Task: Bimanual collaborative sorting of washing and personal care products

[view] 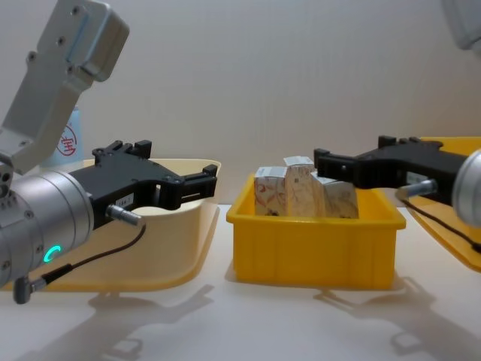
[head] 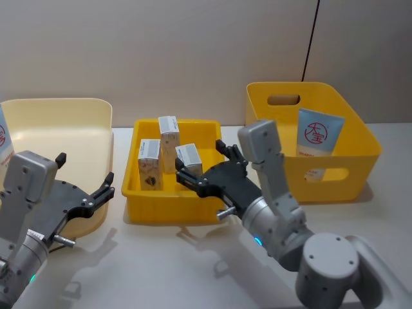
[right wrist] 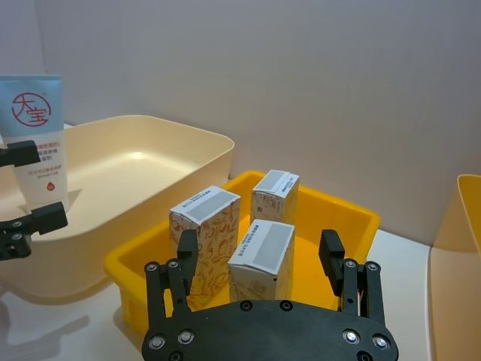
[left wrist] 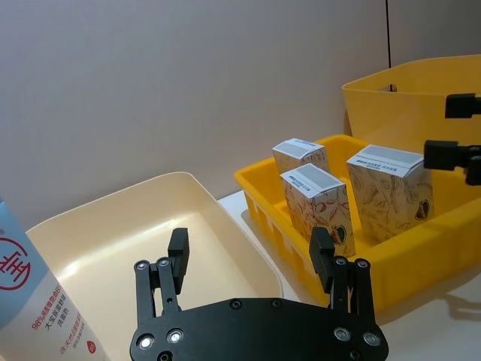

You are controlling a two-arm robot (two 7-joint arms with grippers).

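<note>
Head view, centre: shallow yellow tray (head: 168, 207) w/ three small cartons (head: 168, 143) standing close together, orange-red pattern. Right gripper (head: 203, 164) reaching in from lower right, jaws spread, straddling the near carton (head: 188, 158); not yet pinching, judging by the right wrist view. Left gripper (head: 84, 185) at lower left, jaws spread too, empty, hovering over the near rim of the cream bin (head: 64, 112). One blue-and-white tube (head: 318, 133) upright in the tall yellow bin (head: 360, 138) at right. A second tube (head: 3, 138) at far left edge, by the cream bin; in it or behind it, hard to tell. Likely trouble: closing w/ so little room btw. cartons, so bumping or toppling a neighbour; squeezing thin card too hard and denting it; gripping off-centre, so twisting or slipping on the lift; snagging a finger on the tray wall. Also poss.: knocking over the second tube w/ the left arm, given how near; arms crowding each other if both head for the tray.
</note>
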